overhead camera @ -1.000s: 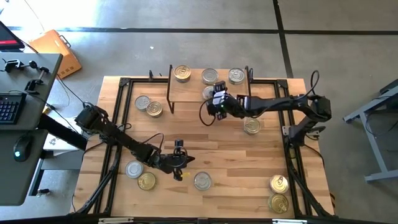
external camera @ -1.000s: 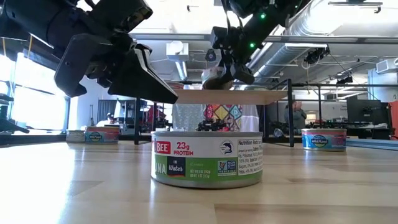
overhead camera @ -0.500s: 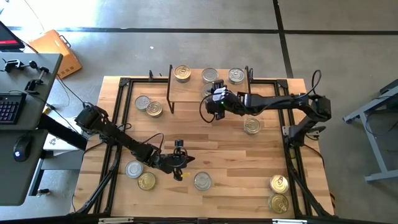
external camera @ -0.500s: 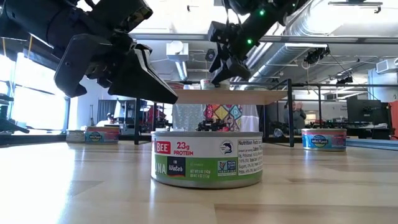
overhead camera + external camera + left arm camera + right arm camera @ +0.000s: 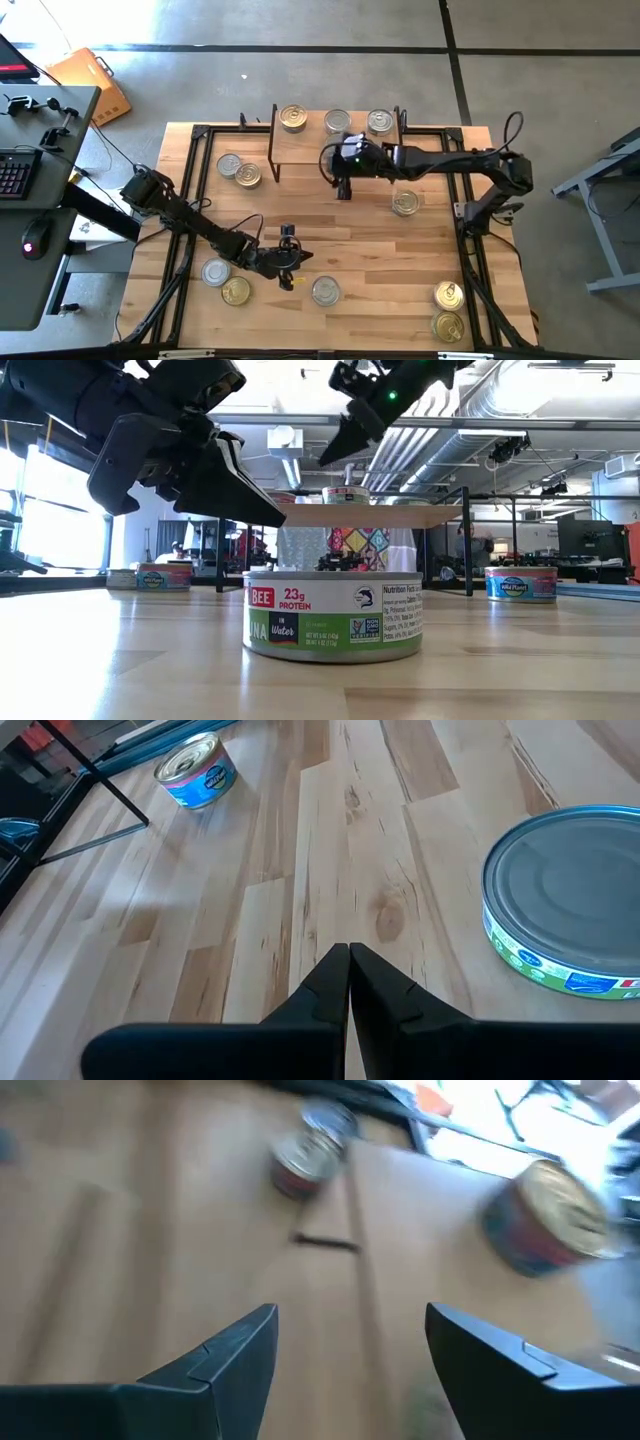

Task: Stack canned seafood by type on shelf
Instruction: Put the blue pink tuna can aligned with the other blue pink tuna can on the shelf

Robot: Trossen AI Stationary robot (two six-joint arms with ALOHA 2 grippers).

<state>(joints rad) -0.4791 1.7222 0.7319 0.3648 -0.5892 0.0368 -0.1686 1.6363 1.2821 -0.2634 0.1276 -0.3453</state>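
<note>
Right gripper (image 5: 344, 186) is hanging open and empty above the shelf (image 5: 305, 146) edge. Three tins (image 5: 337, 122) are sitting along the back, sorted there. Left gripper (image 5: 349, 955) is waiting closed by the front tin (image 5: 570, 900).

The nearest tin (image 5: 334, 615) is showing "BEE", "23g PROTEIN", "in Water" and "Nutrition Facts" on its white-and-green label.

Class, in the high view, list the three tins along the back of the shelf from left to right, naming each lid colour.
Gold-lidded tin → silver-lidded tin → second silver-lidded tin, all on the shelf.
</note>
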